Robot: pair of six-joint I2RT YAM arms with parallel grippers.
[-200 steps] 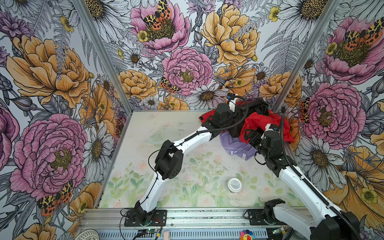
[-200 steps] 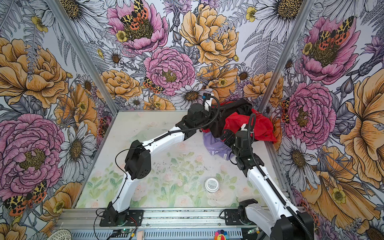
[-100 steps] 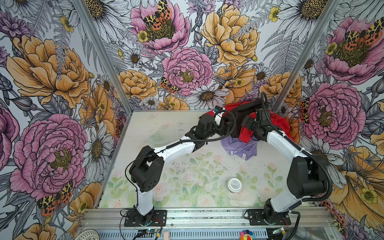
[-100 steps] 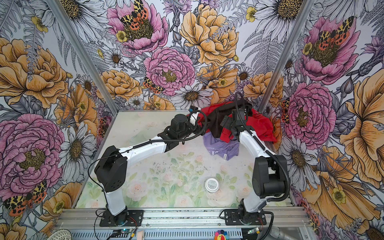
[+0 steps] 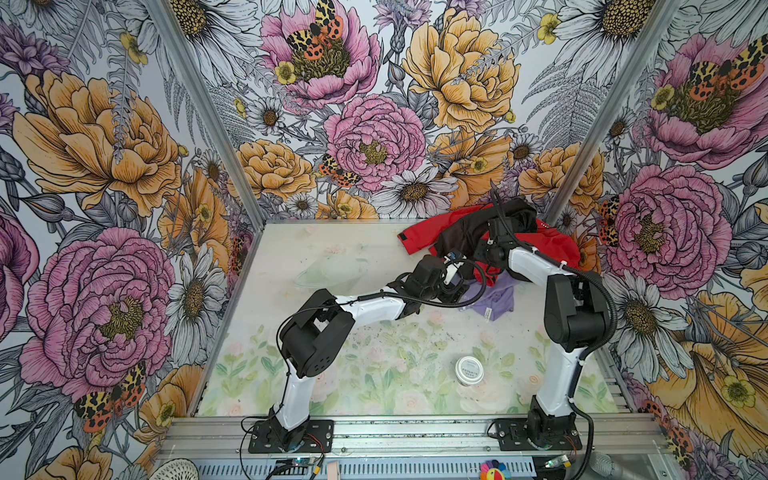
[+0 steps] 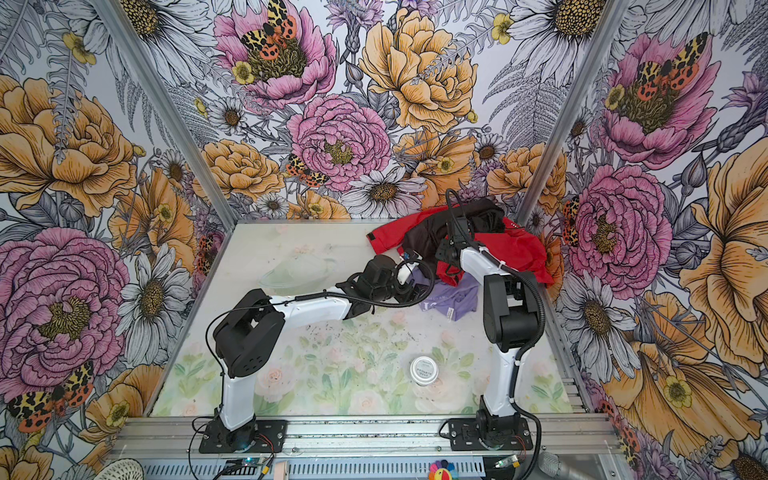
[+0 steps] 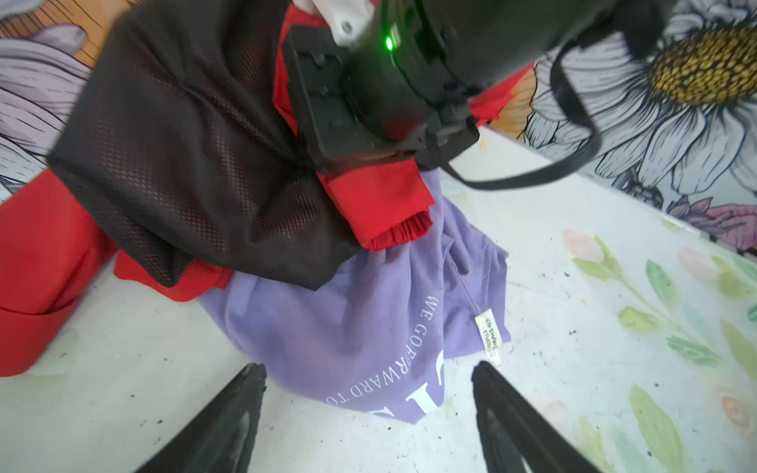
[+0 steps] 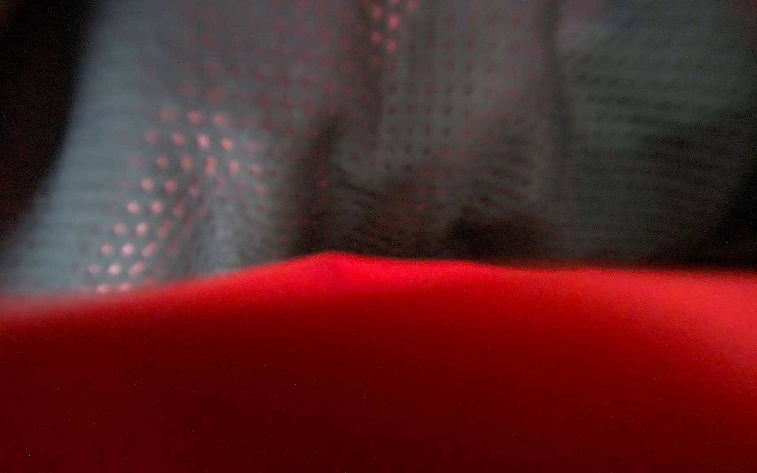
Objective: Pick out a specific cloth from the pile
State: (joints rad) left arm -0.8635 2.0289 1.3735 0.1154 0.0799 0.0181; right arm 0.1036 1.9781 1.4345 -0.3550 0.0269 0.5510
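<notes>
The pile sits in the back right corner: a red jacket point(image 5: 548, 245) point(image 6: 515, 249) with a black mesh garment point(image 5: 461, 232) point(image 7: 184, 143) draped over it. The lavender cloth point(image 5: 494, 299) point(image 6: 453, 299) point(image 7: 368, 307) with white lettering pokes out from under them onto the table. My left gripper point(image 7: 366, 368) point(image 5: 455, 287) is open, low at the cloth's front edge, its fingers on either side of the edge without touching it. My right gripper point(image 6: 448, 259) is pushed into the jacket and mesh. Fabric fills its wrist view and hides its jaws.
A white round lidded jar point(image 5: 468, 371) point(image 6: 424, 370) stands on the table in front of the pile. A clear dish-like shape point(image 5: 328, 270) lies behind the left arm's forearm. The right arm's elbow point(image 5: 573, 307) stands close to the right wall.
My left gripper came down from the top of the pile to the cloth's front edge. The right arm folded its elbow up and its gripper pushed into the jacket and mesh.
</notes>
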